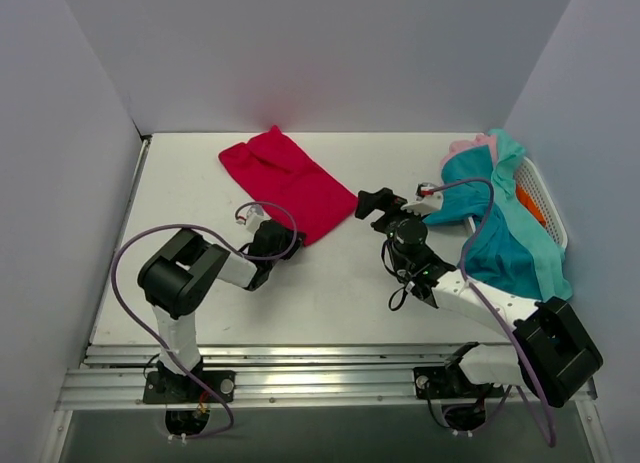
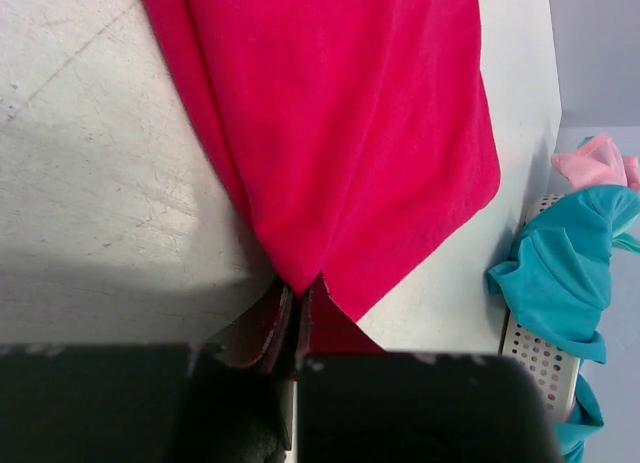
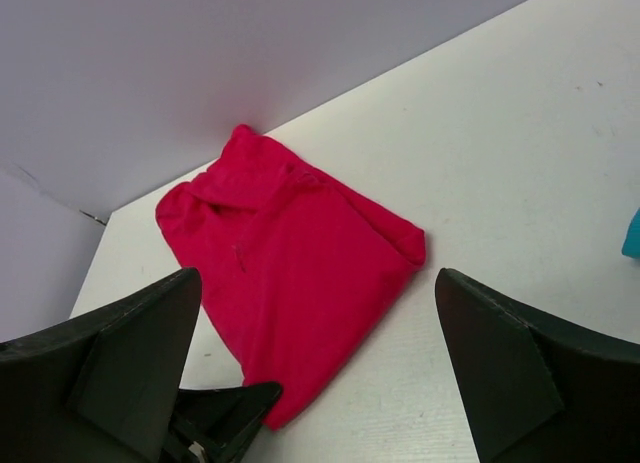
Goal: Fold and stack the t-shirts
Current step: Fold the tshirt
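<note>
A crimson red t-shirt (image 1: 290, 183) lies partly folded on the white table (image 1: 330, 293), stretching from the back centre toward the left arm. My left gripper (image 1: 274, 239) is shut on the shirt's near corner, and red cloth (image 2: 350, 113) is pinched between the closed jaws (image 2: 300, 301). My right gripper (image 1: 378, 205) hovers open just right of the shirt's near right edge. Its wide-spread fingers (image 3: 150, 343) frame the red shirt (image 3: 290, 253) with nothing between them. Teal t-shirts (image 1: 505, 248) and a pale pink one (image 1: 468, 144) hang over the basket at the right.
A white slotted basket (image 1: 545, 198) stands against the right wall, with teal cloth (image 2: 560, 273) and pink cloth (image 2: 595, 163) spilling over its side (image 2: 535, 348). Grey walls close in the table on the left, back and right. The arm bases sit at the near edge.
</note>
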Controlling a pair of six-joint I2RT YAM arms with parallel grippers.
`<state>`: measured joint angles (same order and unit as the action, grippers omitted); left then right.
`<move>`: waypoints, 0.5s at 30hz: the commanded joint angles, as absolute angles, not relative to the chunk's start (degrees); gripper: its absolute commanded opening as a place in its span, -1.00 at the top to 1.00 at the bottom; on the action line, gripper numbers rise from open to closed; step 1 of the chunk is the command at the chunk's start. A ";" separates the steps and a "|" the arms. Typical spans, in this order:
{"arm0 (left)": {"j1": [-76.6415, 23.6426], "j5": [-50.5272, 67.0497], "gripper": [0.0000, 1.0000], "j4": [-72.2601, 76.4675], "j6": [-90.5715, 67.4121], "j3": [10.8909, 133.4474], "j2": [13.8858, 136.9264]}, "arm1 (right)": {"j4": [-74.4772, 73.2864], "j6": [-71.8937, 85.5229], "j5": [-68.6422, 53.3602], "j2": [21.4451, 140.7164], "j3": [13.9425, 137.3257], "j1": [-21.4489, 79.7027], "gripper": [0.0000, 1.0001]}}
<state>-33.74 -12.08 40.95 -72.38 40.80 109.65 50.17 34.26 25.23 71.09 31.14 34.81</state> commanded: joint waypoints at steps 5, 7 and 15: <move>-33.40 -15.11 0.95 33.24 -68.65 34.20 100.23 | 51.85 36.64 25.67 73.65 28.48 34.45 -0.93; -32.44 -17.92 0.95 30.17 -67.24 30.68 95.47 | 53.43 37.96 24.27 75.57 27.08 34.72 -0.91; -29.09 -29.88 0.95 1.34 -59.87 26.46 63.04 | 60.46 42.44 20.84 90.14 27.33 47.80 -0.93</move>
<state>-30.20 -23.00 13.52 -64.97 27.03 71.57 55.44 39.99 21.65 85.93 26.17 42.92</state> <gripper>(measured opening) 0.044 0.961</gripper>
